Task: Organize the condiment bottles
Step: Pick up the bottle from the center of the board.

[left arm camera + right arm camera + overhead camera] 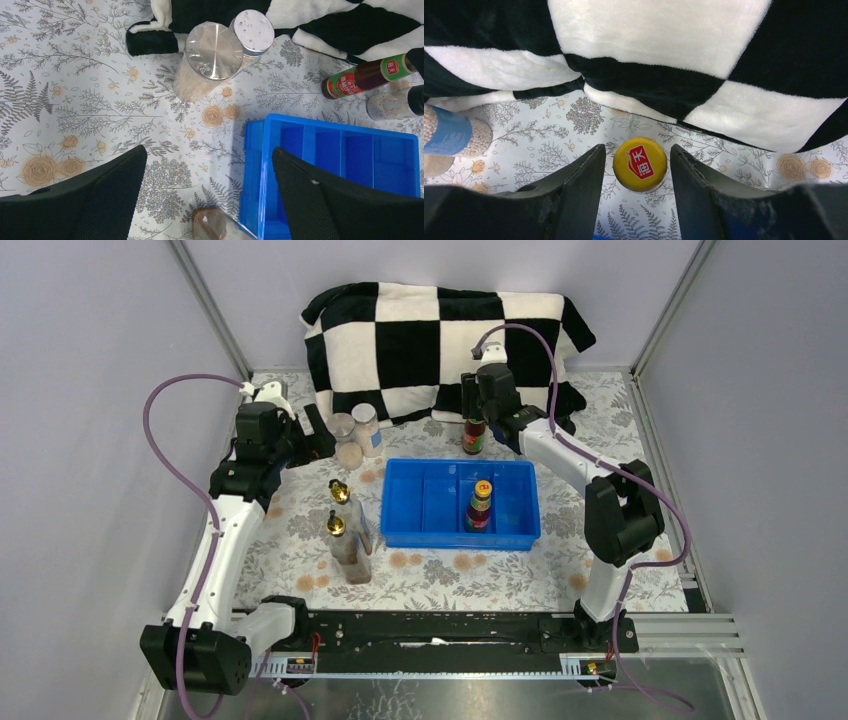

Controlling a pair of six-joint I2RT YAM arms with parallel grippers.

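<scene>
A blue divided tray [420, 502] sits mid-table with one red-brown sauce bottle [480, 506] upright in it. The second sauce bottle [474, 436] stands behind the tray. My right gripper [478, 400] is open right above it; in the right wrist view its fingers [589, 170] straddle the yellow cap [640, 164] with gaps on both sides. Two grey-lidded jars [345, 440] [367, 427] stand left of the tray's back corner. Two gold-topped bottles [340, 500] [346, 545] stand left of the tray. My left gripper [305, 440] is open and empty, above bare cloth [207, 152].
A black-and-white checkered blanket [440, 345] lies along the back wall, close behind the jars and the sauce bottle. In the left wrist view a grain-filled jar stands beside the sauce bottle [365, 76]. Grey walls close in on both sides.
</scene>
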